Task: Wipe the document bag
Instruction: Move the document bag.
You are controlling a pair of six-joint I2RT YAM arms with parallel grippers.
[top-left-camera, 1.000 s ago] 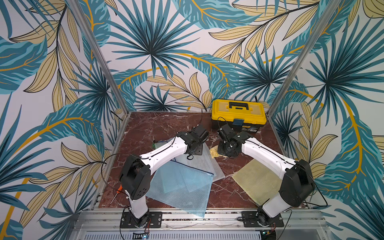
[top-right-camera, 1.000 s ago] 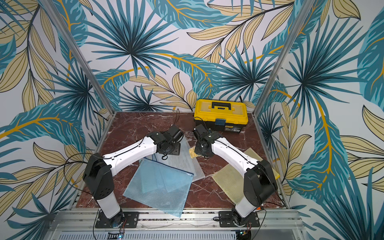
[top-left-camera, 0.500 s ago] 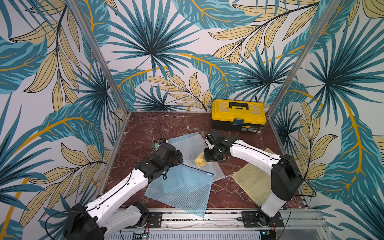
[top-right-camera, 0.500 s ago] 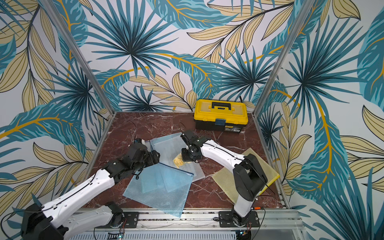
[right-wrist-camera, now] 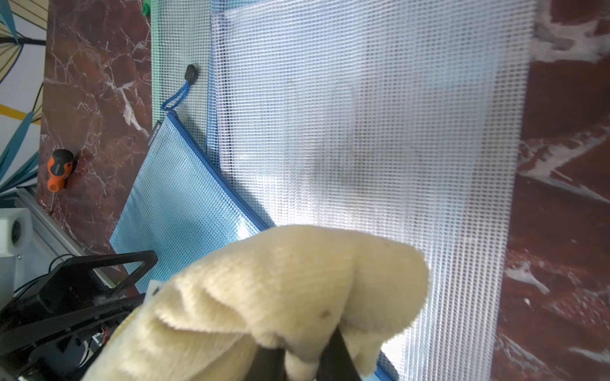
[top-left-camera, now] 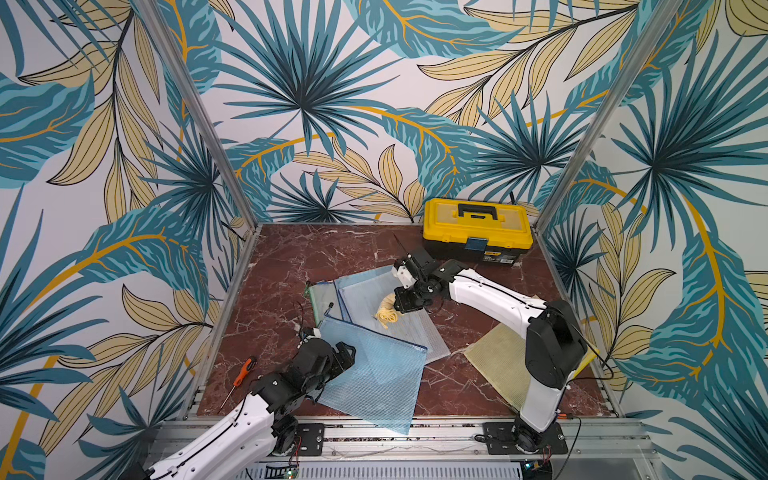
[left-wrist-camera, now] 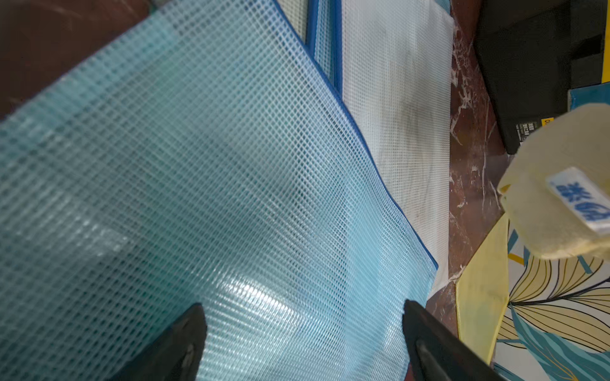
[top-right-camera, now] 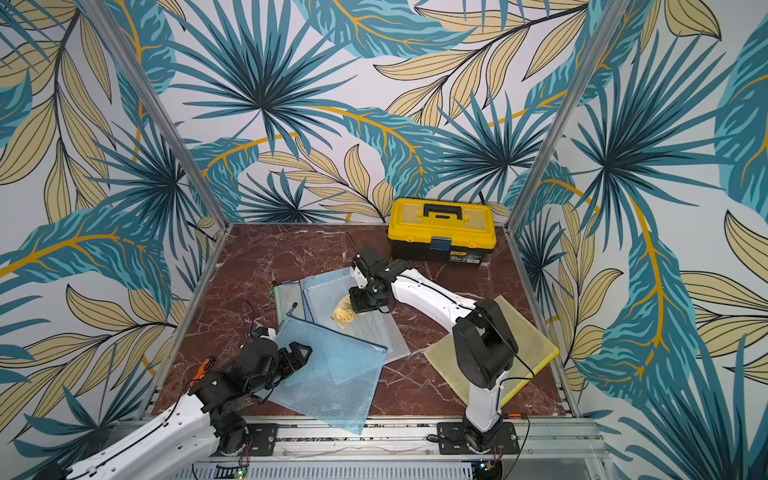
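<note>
The right gripper (top-left-camera: 395, 303) is clamped tight on a bunched cream fleece cloth (top-left-camera: 387, 316). It holds the wad in the air above the pale translucent mesh document bag (top-left-camera: 415, 328), which lies flat just in front of the yellow plastic toolbox (top-left-camera: 477, 226), presumably so the wad can rub it. The left gripper (left-wrist-camera: 303, 316) hangs empty, jaws spread wide, over the blue zip mesh bag (top-left-camera: 374, 374) farther from the toolbox, perhaps ready to pin the overlapping sheets. Everything rests on a red marble-patterned tabletop (top-left-camera: 316, 257) enclosed by leaf-print wall panels (top-left-camera: 291, 104).
</note>
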